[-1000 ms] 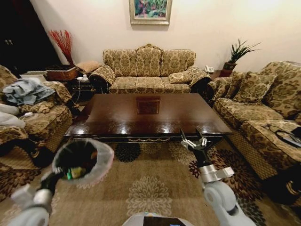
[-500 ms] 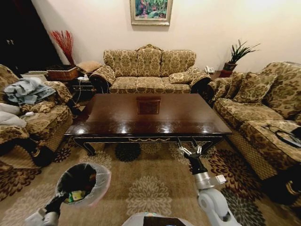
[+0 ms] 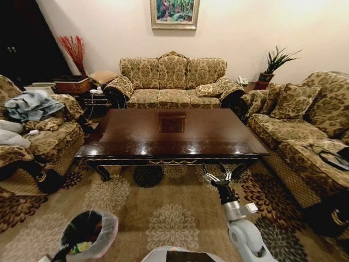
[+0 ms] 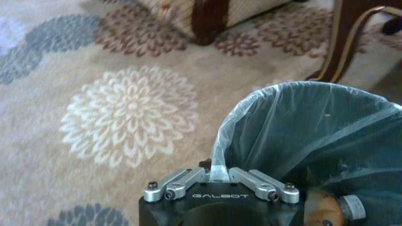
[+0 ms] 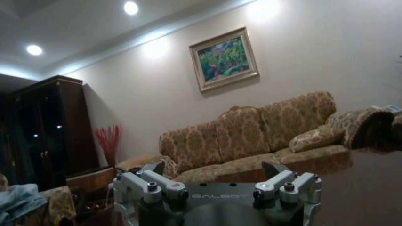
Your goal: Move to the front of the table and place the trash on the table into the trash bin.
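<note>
one thing had changed above all in the head view — the trash bin (image 3: 87, 236), pinched by the left gripper (image 3: 61, 252), sat much lower and nearer the robot than a second earlier, when it hung at about the height of the table's front edge. now it was down by the rug (image 3: 169, 218), and whether it touched the rug could not be told. inside the bag, just past the left fingertips, lay a green-and-white bottle (image 3: 82, 247) among darker shapes. the table (image 3: 172, 134) looked bare of trash, with its square inset panel well beyond both grippers. the right gripper (image 3: 216, 177) had also dropped and drawn back; its fingers were apart, holding nothing, just short of the table's front rail.

in the left wrist view the left gripper's fingers (image 4: 251, 179) were together on a fold of the whitish bag (image 4: 217, 170) at the bin's rim. the bin's mouth opened right beyond the fingertips, and a yellow-brown white-capped bottle (image 4: 336, 209) lay inside, close beside the gripper body. a curved table leg (image 4: 345, 42) stood farther out past the bin.

in the right wrist view the right fingers (image 5: 276, 172) stood wide apart with only the glossy tabletop and the sofa (image 5: 251, 136) far ahead of them.

judged from this, the collecting looked done — trash in the bin, table cleared — and the bin was being set down, so little of the task seemed left.
</note>
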### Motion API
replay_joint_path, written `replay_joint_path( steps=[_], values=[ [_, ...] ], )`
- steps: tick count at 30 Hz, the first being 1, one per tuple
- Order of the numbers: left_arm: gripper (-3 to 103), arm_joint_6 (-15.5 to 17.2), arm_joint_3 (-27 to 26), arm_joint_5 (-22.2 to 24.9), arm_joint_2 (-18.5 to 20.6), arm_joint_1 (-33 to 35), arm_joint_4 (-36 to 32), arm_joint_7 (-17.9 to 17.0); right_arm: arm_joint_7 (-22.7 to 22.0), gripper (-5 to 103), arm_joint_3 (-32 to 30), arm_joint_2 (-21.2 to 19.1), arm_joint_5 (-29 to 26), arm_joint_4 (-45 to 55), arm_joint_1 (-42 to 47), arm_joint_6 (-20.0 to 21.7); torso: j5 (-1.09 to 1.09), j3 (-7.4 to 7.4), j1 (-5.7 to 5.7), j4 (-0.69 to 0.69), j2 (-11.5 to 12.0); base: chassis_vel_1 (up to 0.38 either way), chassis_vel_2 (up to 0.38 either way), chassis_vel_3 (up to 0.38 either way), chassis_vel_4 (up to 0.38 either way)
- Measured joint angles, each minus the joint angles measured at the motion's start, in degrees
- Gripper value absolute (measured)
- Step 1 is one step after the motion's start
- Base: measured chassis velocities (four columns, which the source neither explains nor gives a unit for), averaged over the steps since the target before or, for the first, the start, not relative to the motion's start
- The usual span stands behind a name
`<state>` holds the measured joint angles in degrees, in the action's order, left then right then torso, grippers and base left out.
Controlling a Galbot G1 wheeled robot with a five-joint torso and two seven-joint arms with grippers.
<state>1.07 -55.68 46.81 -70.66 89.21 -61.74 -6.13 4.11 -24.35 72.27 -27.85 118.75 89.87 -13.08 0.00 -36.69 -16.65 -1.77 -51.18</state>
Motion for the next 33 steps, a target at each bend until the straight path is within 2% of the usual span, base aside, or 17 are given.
replay_joint_path(
  steps=[5, 13, 16, 19, 33],
  values=[
    [2, 2.0, 0.5, 2.6, 0.0, -2.9, 2.5, 0.2, -0.6, 100, -0.4, 0.7, 0.8, 1.0, 1.2, 0.2, 0.01, 0.0, 0.0, 0.01, 0.0, 0.0, 0.0, 0.0, 0.0],
    [2, 2.4, 1.0, 1.2, -1.2, -6.4, 5.9, -0.5, -0.8, 100, -0.7, 1.5, 1.6, 1.7, 2.9, 0.1, 0.01, 0.0, 0.0, 0.02, 0.0, 0.0, 0.0, 0.0, 0.0],
    [2, 1.1, 1.0, -2.6, -1.8, -8.6, 10.6, -0.6, -0.8, 100, -1.9, 1.5, 1.5, 2.4, 4.1, 0.0, -0.02, 0.0, 0.0, 0.02, 0.0, 0.0, 0.0, 0.0, 0.0],
    [2, 0.4, 0.8, -4.4, -1.9, -9.5, 12.8, -0.4, -0.8, 100, -2.6, 1.5, 1.4, 2.6, 4.7, -0.2, 0.0, 0.0, 0.0, 0.01, 0.0, 0.0, 0.0, 0.0, 0.0],
    [2, -1.3, 0.6, -6.0, -3.3, -13.0, 18.6, 0.4, -0.6, 100, -4.4, 1.8, 1.1, 3.6, 8.0, -1.2, 0.01, 0.0, 0.0, 0.02, 0.0, 0.0, 0.0, 0.0, 0.0]
  ],
)
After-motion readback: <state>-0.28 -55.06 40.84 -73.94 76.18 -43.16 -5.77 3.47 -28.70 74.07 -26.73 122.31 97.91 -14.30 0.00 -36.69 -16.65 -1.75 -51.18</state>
